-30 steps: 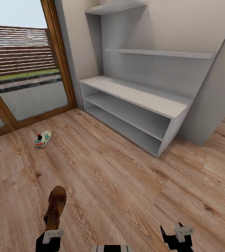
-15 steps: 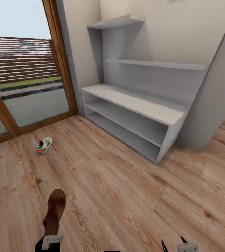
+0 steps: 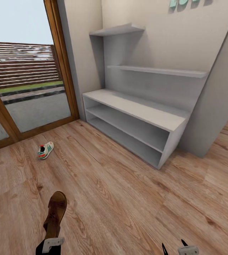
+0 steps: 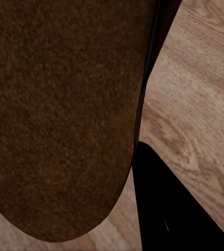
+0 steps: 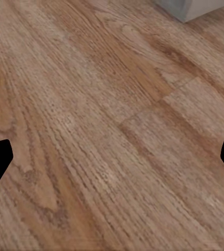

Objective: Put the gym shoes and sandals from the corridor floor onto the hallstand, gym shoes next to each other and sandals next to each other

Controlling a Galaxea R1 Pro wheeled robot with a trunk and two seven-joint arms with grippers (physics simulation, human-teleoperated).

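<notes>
Ahead, one pale grey hallstand: flat counter top, two long open shelves, two staggered wall shelves. Left of the hallstand on the wood-grain plank corridor floor, one white gym shoe, long axis angled toward the glass door. Nearer than the hallstand, one brown leather sandal clamped by the heel in the left gripper, toe toward the hallstand; right gripper over bare planks, jaws spread wide, holding nothing.

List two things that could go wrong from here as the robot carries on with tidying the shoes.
1. The left pincer holds the sandal by one end, most of it sticking out; it could slip or swing loose on the way to the hallstand.
2. One gym shoe lies on the corridor floor near the glass door; reaching for it might bump the frame.
</notes>
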